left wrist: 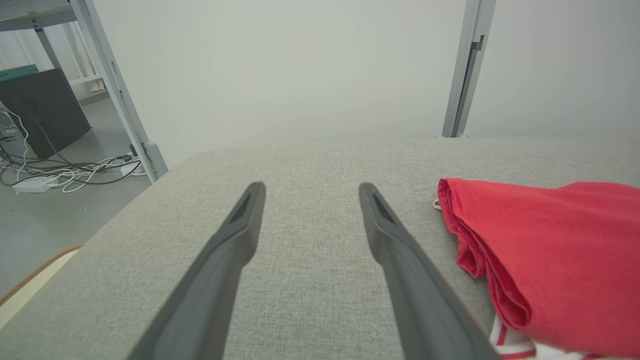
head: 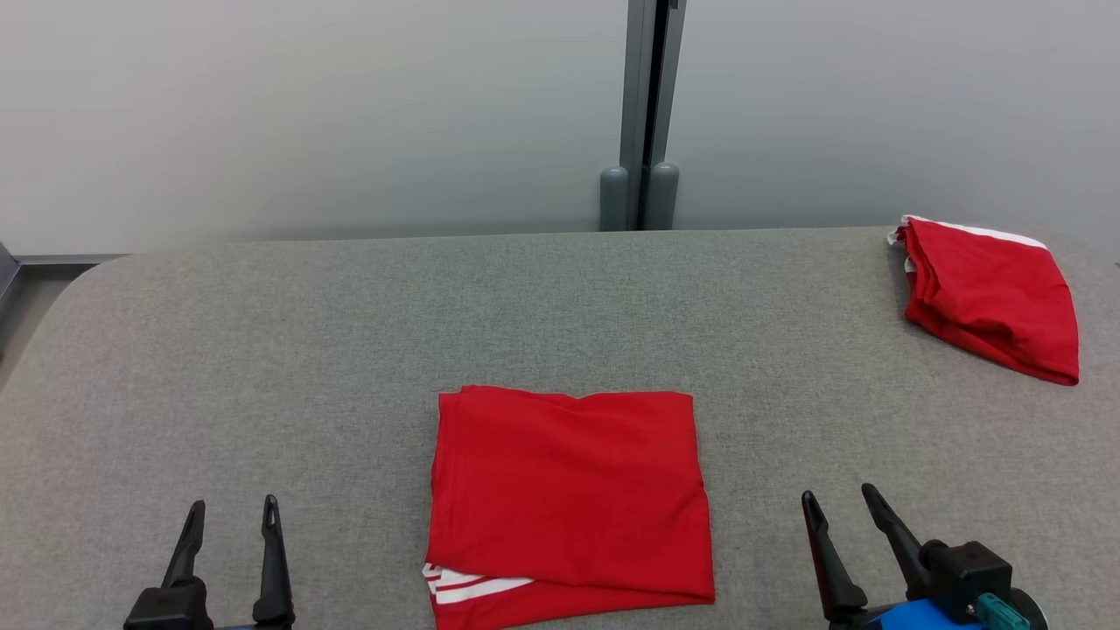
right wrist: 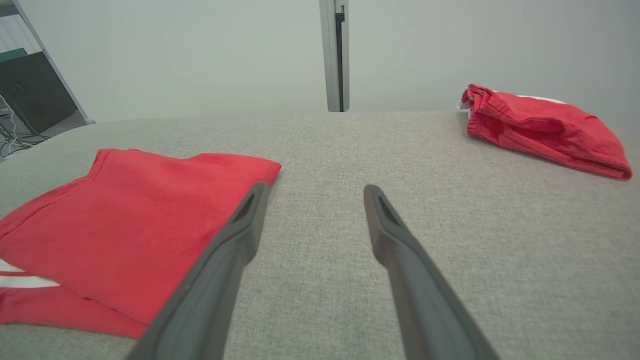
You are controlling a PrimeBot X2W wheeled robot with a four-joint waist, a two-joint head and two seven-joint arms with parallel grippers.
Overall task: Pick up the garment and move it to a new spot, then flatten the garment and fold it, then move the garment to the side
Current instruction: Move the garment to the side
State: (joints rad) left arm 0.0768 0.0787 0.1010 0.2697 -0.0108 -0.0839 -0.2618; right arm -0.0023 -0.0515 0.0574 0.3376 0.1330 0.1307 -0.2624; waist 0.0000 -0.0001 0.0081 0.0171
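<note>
A folded garment [head: 569, 490] is laid on the worktop [head: 262, 350], a second garment [head: 993, 297] far right. The left fingers [head: 273, 560] and right fingers [head: 822, 551] are held spread.

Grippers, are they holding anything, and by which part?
Nothing is held. The left gripper and right gripper stand open beside the near garment, not touching it.

1. Holds the left hand [head: 234, 501] low at the near left, fingers spread wide and pointing forward, gripping nothing.
2. Holds the right hand [head: 837, 491] low at the near right, fingers likewise apart, tips leaning leftward, empty.
</note>
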